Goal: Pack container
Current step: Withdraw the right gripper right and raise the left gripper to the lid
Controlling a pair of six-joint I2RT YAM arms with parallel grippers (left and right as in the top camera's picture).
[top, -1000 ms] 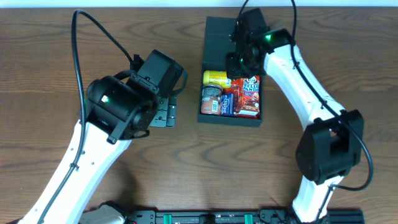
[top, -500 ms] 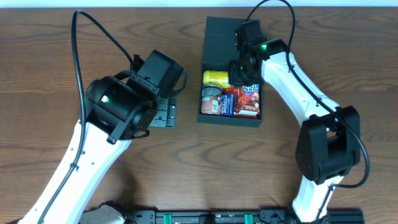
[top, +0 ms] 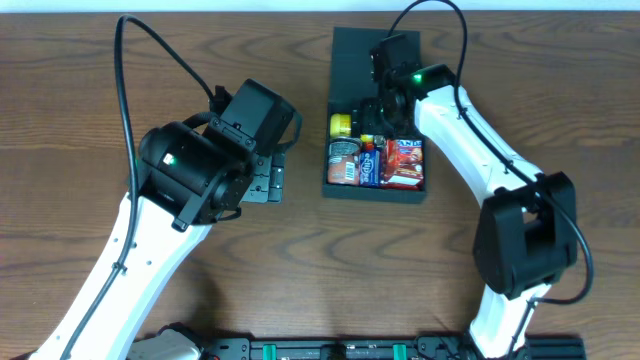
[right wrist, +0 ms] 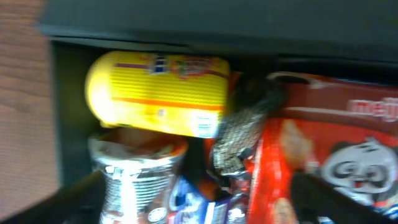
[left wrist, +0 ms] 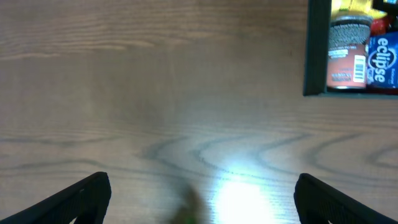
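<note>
the container, a dark rigid box at the far middle of the table, looks stiff, weighted by its snacks, and is probably best held by its side walls. the right gripper hangs spread wide over the snacks, gripping nothing; the left gripper is spread wide, empty, above bare wood.

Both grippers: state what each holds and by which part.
Left gripper: nothing, jaws open above the table. Right gripper: nothing seen clamped, jaws spread wide above the container.
</note>
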